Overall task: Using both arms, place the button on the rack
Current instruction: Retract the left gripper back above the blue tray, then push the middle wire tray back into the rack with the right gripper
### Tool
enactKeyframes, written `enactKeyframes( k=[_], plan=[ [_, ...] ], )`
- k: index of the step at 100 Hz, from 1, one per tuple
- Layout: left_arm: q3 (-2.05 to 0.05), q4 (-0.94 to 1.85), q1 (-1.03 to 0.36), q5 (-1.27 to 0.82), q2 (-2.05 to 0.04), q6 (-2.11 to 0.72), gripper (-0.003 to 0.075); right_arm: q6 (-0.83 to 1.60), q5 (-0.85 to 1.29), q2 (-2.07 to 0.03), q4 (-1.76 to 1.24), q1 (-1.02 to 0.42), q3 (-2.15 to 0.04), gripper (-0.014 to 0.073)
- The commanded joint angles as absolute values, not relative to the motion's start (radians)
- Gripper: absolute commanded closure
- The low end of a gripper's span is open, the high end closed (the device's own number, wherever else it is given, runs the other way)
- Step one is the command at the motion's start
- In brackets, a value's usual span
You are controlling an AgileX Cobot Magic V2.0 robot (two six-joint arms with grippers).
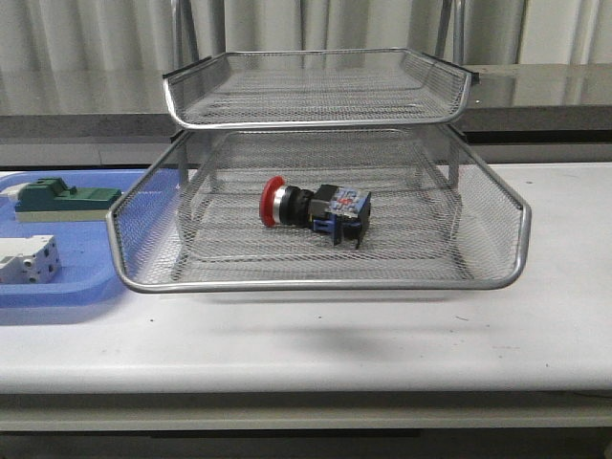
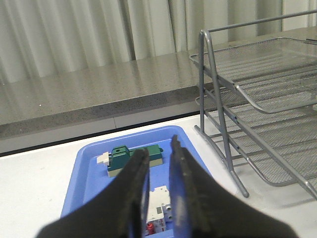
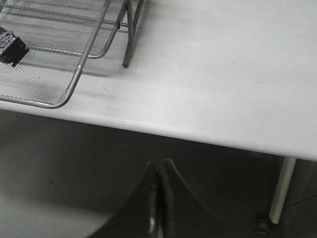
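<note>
Both our grippers carry nothing: the left gripper point(image 2: 157, 163) is held level short of the blue tray point(image 2: 89, 173) with its fingers nearly together, and the right gripper point(image 3: 158, 186) hangs beyond the table edge point(image 3: 198, 134), fingers pressed together. We see the button point(image 1: 314, 207) lying on its side in the rack point(image 1: 320, 284)'s pulled-out tray. Pushing that tray in sharply could roll the button.

Left gripper point(image 2: 159, 198) fingers nearly together, narrow gap, empty; right gripper point(image 3: 158, 208) fingers pressed together, empty.
</note>
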State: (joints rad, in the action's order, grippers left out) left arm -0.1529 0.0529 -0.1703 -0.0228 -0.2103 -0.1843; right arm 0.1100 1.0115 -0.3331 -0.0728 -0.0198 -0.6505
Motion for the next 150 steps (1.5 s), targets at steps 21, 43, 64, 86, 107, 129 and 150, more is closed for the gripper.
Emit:
enactKeyframes(
  k=[21, 43, 64, 86, 107, 129, 150],
  plan=[
    [-0.180, 0.062, -0.167, 0.070, -0.219, -0.172, 0.0740, 0.109, 0.951, -0.341, -0.077, -0.015, -0.682, 0.0664],
    [-0.180, 0.067, -0.167, 0.070, -0.219, -0.172, 0.0740, 0.109, 0.922, -0.341, -0.078, -0.015, -0.682, 0.0664],
    [-0.178, 0.067, -0.167, 0.070, -0.219, -0.172, 0.0740, 0.110, 0.817, -0.361, -0.109, -0.015, -0.682, 0.0664],
    [-0.178, 0.067, -0.167, 0.070, -0.219, -0.172, 0.0740, 0.202, 0.797, -0.525, -0.208, -0.015, -0.682, 0.0664],
    [-0.178, 0.067, -0.167, 0.070, -0.219, -0.172, 0.0740, 0.522, 0.778, -0.717, -0.487, -0.018, -0.682, 0.0663],
    [-0.178, 0.067, -0.167, 0.070, -0.219, -0.172, 0.0740, 0.948, 0.809, -0.874, -0.754, -0.044, -0.682, 0.0663],
    [-0.178, 0.067, -0.167, 0.070, -0.219, -0.172, 0.0740, 1.163, 0.804, -1.002, -0.781, -0.205, -0.682, 0.0663]
  ],
)
